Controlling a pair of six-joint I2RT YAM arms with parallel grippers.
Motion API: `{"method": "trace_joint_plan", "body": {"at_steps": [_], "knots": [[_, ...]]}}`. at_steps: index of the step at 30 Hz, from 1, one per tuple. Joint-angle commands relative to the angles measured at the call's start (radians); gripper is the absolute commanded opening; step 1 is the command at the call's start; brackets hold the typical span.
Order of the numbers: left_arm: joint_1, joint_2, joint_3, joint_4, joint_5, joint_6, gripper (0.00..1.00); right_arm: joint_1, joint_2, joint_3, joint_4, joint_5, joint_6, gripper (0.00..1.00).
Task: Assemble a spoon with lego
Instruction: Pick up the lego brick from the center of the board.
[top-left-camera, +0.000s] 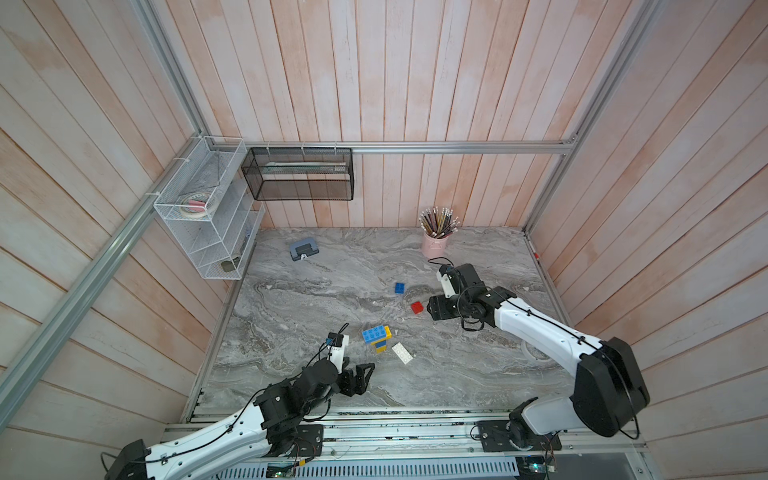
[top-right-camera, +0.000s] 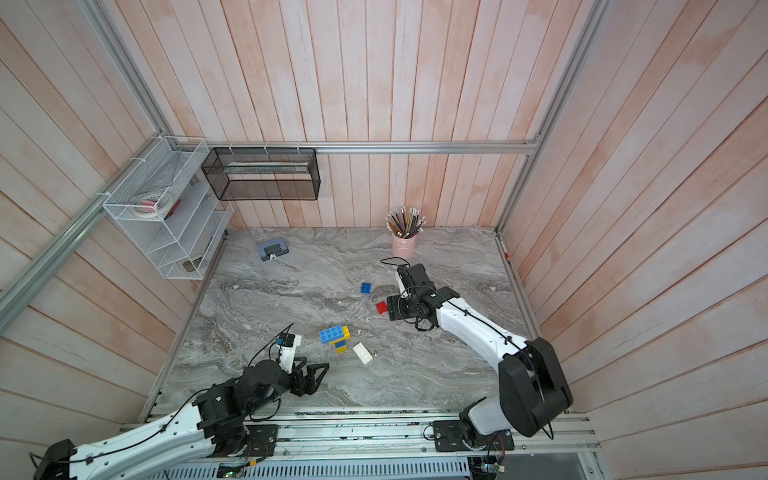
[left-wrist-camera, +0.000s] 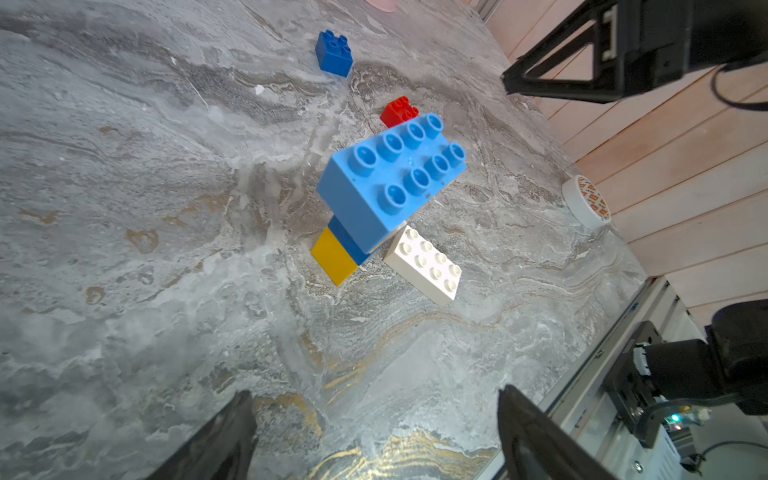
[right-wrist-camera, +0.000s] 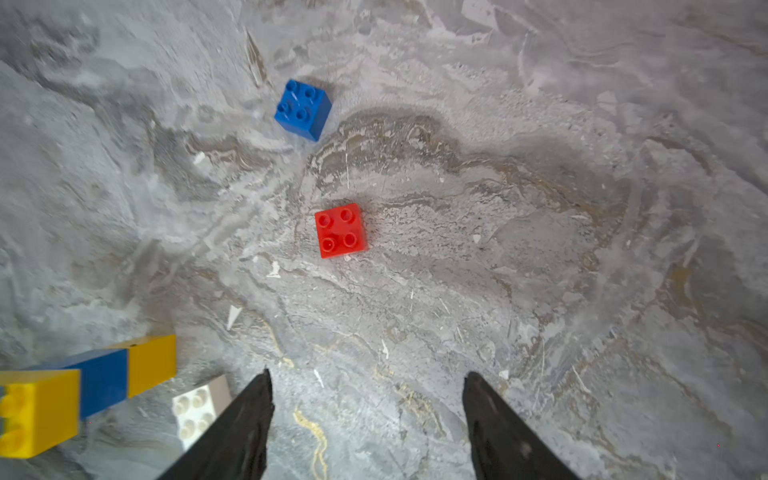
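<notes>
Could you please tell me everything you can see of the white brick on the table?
The white brick is an oblong block of glossy plastic with eight round studs in two rows of four. It lies flat, studs up, on the marble table, loose, close beside the blue-and-yellow assembly; whether they touch is unclear.

Both top views stare steeply down from high above the marble table (top-left-camera: 332, 291). Wrist cams hover low, probably tilted forward; both catch the red brick (right-wrist-camera: 340, 230).
</notes>
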Motion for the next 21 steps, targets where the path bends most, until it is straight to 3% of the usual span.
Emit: {"method": "trace_joint_plan", "body": {"at_steps": [1, 11, 21], "knots": [[-0.003, 0.07, -0.005, 0.118, 0.043, -0.022, 0.91, -0.01, 0.113, 0.052, 0.027, -0.096, -0.117, 0.66], [-0.001, 0.099, -0.011, 0.123, -0.057, -0.07, 0.9, -0.005, 0.297, 0.142, 0.079, -0.107, -0.129, 0.65], [0.018, 0.159, -0.005, 0.161, -0.052, -0.072, 0.9, 0.015, 0.398, 0.218, 0.082, -0.071, -0.135, 0.59]]}}
